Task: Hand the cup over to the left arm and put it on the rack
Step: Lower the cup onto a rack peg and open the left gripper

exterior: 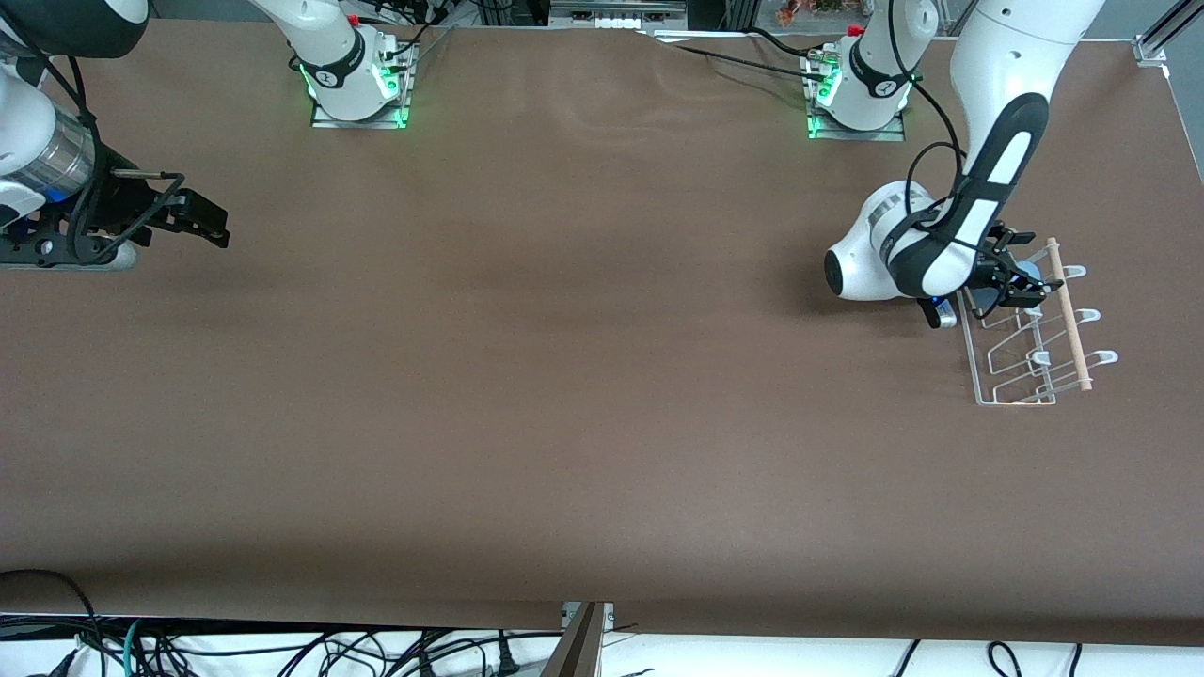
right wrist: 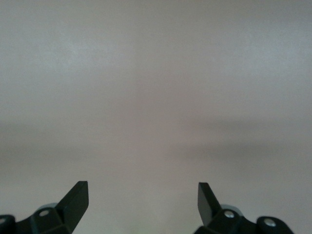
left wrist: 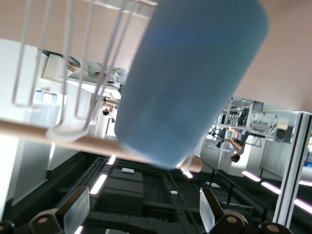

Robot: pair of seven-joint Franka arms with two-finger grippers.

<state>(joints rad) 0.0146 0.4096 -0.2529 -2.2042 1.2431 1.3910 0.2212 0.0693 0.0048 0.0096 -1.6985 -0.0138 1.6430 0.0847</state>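
The light-blue cup (left wrist: 192, 83) rests tilted on the white wire rack (exterior: 1011, 381), against its wooden dowel (left wrist: 29, 129). In the front view only a sliver of the cup (exterior: 1032, 271) shows past the left hand. My left gripper (exterior: 1023, 287) is over the rack's end nearest the arm bases; in the left wrist view it (left wrist: 145, 214) is open, fingers wide apart, and the cup lies ahead of the fingertips, not between them. My right gripper (exterior: 212, 224) waits high at the right arm's end of the table, open and empty (right wrist: 143, 200).
The rack's wire loops (left wrist: 63, 58) and pegs (exterior: 1096, 357) surround the cup. The brown table (exterior: 564, 376) stretches between the two arms. Cables hang along the table edge nearest the front camera (exterior: 282, 649).
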